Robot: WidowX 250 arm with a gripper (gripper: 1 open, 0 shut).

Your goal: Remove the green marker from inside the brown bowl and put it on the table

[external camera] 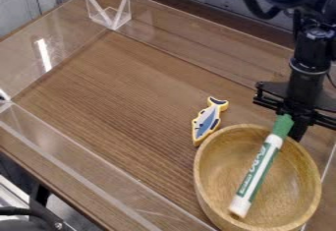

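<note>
1. Grip check first: on my feed, the black two-fingered gripper [290, 128] points straight down over the far rim of the bowl. Its fingers are drawn together, clamped on the green cap end of the slim, white-barrelled green marker [258, 173].
2. That green marker lies inside the round, shallow, light-brown wooden bowl [207, 181]. It sits on a slant, with the capped end up at the bowl's far rim, where the gripper pinches it, and the other end down toward the bowl's near side. I can't tell from my screen whether the capped end rests on the wood or is raised off it.
3. The brown bowl sits on the dark brown wood-grain table [125, 83], at the tabletop's near right corner and close to its right edge. The bottom of my view cuts off the bowl's nearest part.
4. A small blue-and-yellow fish-shaped toy [207, 115] lies flat on the tabletop just beside the bowl's far-left rim. It is to the left of the gripper and apart from it. Whether the toy's near tip touches the bowl, I can't make out.
5. Clear acrylic walls [79, 176] run along the tabletop's near and left edges. A clear acrylic folded bracket [109, 9] stands upright at the far left corner, well apart from everything else.
6. The black arm [311, 48] rises straight from the gripper and leaves my view at the top right.
</note>
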